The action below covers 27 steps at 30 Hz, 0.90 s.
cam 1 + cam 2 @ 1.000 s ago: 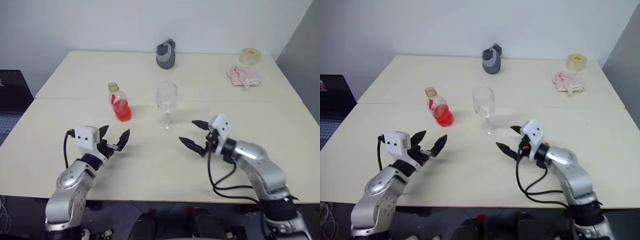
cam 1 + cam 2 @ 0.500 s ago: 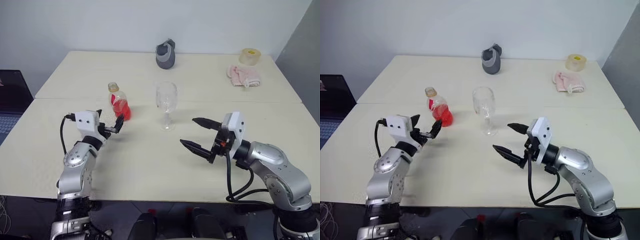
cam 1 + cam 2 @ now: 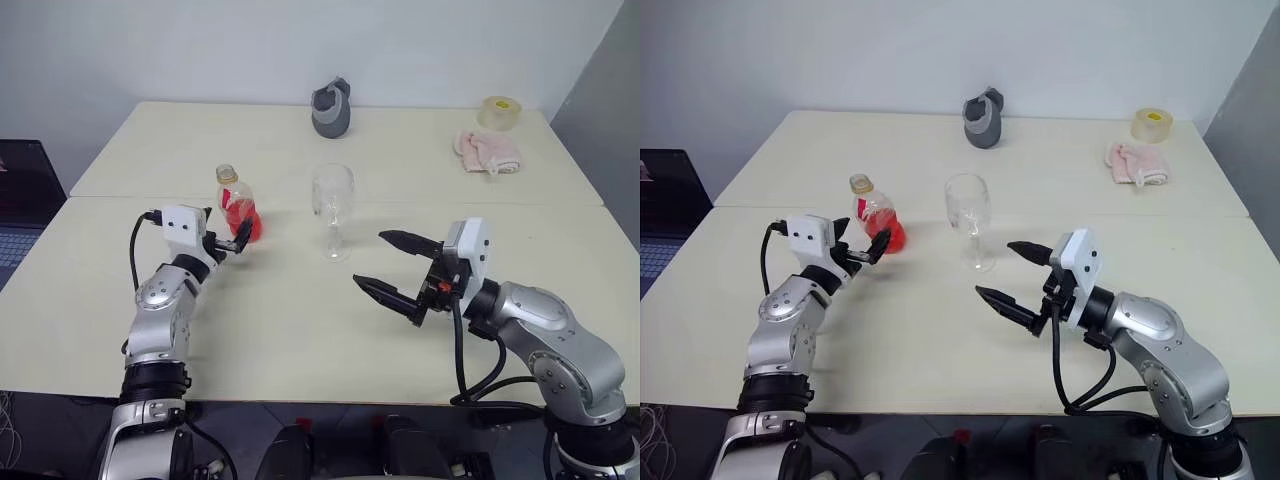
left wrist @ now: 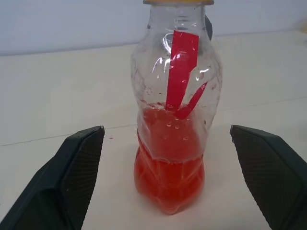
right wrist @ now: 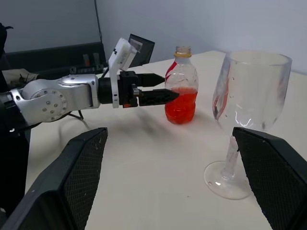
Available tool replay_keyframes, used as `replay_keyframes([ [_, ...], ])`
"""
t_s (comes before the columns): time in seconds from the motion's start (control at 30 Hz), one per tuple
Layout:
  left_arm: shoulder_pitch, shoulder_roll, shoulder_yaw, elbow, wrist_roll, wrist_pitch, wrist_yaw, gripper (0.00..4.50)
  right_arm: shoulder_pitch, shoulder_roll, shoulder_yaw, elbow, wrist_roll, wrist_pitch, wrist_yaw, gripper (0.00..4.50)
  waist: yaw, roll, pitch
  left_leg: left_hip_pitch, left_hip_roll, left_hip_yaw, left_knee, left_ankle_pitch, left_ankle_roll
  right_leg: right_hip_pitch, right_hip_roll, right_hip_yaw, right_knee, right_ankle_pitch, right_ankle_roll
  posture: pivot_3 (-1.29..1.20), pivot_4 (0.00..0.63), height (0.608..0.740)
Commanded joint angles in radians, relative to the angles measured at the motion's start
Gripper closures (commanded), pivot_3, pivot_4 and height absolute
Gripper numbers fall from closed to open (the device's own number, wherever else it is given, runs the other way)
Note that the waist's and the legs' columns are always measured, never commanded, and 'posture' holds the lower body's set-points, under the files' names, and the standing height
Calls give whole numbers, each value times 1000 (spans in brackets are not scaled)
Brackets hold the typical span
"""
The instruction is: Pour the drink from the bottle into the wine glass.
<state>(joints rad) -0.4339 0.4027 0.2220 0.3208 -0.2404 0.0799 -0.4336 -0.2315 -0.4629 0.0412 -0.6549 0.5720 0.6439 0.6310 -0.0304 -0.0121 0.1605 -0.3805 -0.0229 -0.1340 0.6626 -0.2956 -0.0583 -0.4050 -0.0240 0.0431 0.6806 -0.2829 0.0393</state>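
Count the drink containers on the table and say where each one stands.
2. The small clear plastic bottle with red drink and yellow neck ring stands left of centre, before the open left gripper. The clear stemmed wine glass, empty, stands at the centre.

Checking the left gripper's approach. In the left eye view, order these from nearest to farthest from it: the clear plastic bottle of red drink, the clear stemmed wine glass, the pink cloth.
1. Clear plastic bottle of red drink, just ahead of the left gripper.
2. Clear stemmed wine glass, mid-table, to the bottle's right.
3. Pink cloth, far right corner.
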Motion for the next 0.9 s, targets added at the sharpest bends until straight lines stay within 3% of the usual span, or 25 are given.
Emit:
replay_keyframes([
  [0.03,-45,21,-2,33,13,-46,-19,0,-1,-9,-10,-44,18,-15,-3,40,0,0,0,0,0,0,0,0,0,0,0,0,0,0,0,0,150,740],
  [0.83,-265,18,-28,422,63,-261,-97,0,2,-42,-12,-58,24,-3,-13,40,-1,0,0,-1,-1,0,1,0,0,0,0,-1,0,0,0,0,150,740],
  [0.9,-273,16,-23,437,59,-274,-102,400,2,-44,-13,-58,23,-2,-15,1,-2,0,0,-1,-1,0,1,0,0,0,0,-1,0,0,0,0,150,740],
])
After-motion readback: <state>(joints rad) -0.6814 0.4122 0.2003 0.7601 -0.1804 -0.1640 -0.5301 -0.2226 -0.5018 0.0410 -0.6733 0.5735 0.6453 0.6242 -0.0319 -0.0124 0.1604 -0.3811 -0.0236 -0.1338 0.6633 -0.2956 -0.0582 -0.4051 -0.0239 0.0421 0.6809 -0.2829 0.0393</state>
